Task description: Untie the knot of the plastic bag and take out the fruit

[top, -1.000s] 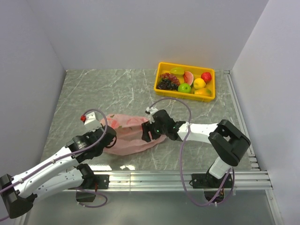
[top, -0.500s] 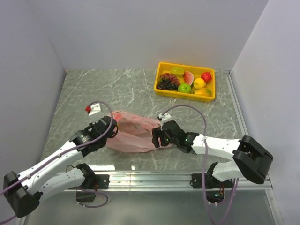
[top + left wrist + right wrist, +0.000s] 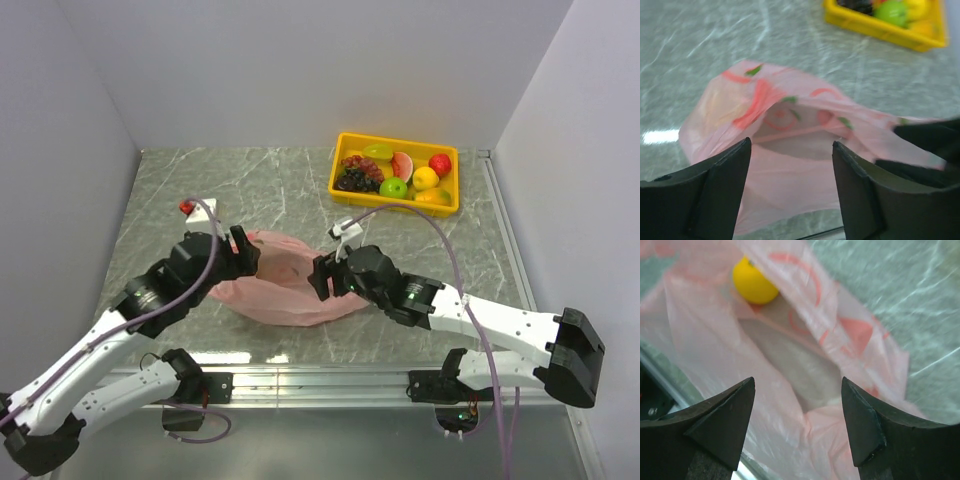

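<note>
- Plainly, the plastic bag (image 3: 285, 288) lies crumpled on the marble bench (image 3: 200, 190), closer to the near edge than the far one and a little left of the middle.
- Its mouth gapes open in both wrist views. A round yellow fruit (image 3: 754, 282) sits just inside against the pink film (the rest of the visible interior is bare plastic).
- The left gripper (image 3: 240, 255) is at the bag's left end. Its fingers (image 3: 715, 195) are spread wide with nothing clamped between them, and the bag's opening shows in the gap.
- The right gripper (image 3: 322, 278) is at the bag's right end. Its fingers (image 3: 715, 425) are equally wide apart and hold nothing, with the bag's mouth directly ahead of them.
- A yellow tray (image 3: 395, 206) stands at the far right corner, well apart from the bag.
- The tray holds a dark grape bunch (image 3: 352, 178), a watermelon slice (image 3: 402, 163), a red fruit (image 3: 440, 164), a second yellow fruit (image 3: 426, 178), a green fruit (image 3: 393, 187) and an orange piece (image 3: 432, 196).
</note>
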